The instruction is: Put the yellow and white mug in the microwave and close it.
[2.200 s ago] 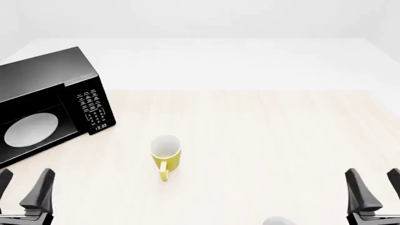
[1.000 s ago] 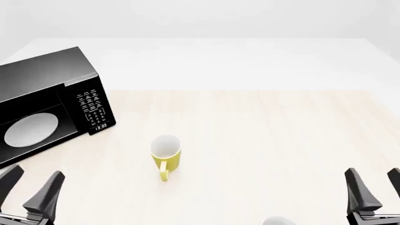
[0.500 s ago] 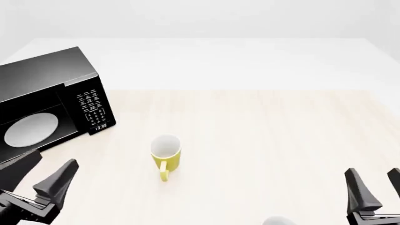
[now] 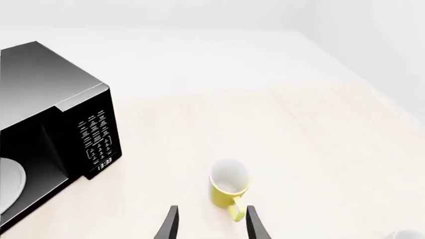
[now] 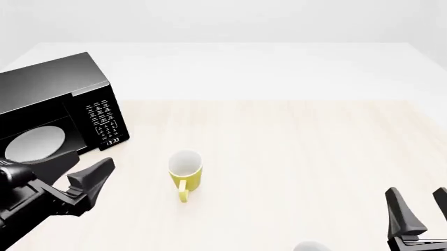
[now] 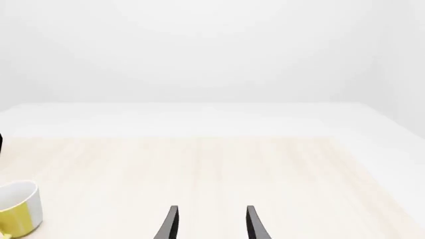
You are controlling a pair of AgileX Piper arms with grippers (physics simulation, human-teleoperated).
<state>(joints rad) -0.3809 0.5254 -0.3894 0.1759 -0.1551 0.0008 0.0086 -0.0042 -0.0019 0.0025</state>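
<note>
The yellow and white mug [image 5: 185,171] stands upright on the light wooden table, handle toward the near edge. It also shows in the left wrist view [image 4: 229,185] and at the edge of the right wrist view [image 6: 17,209]. The black microwave [image 5: 59,99] stands at the far left with its inside showing, white turntable plate [image 5: 33,144] visible; I cannot see its door. My left gripper [image 5: 73,168] is open and empty, left of the mug and in front of the microwave [image 4: 59,124]. My right gripper [image 5: 422,212] is open and empty at the near right.
A small white rounded thing [image 5: 311,246] sits at the table's near edge, between the arms. The wooden table top [image 5: 293,146] ends at a white surface behind it.
</note>
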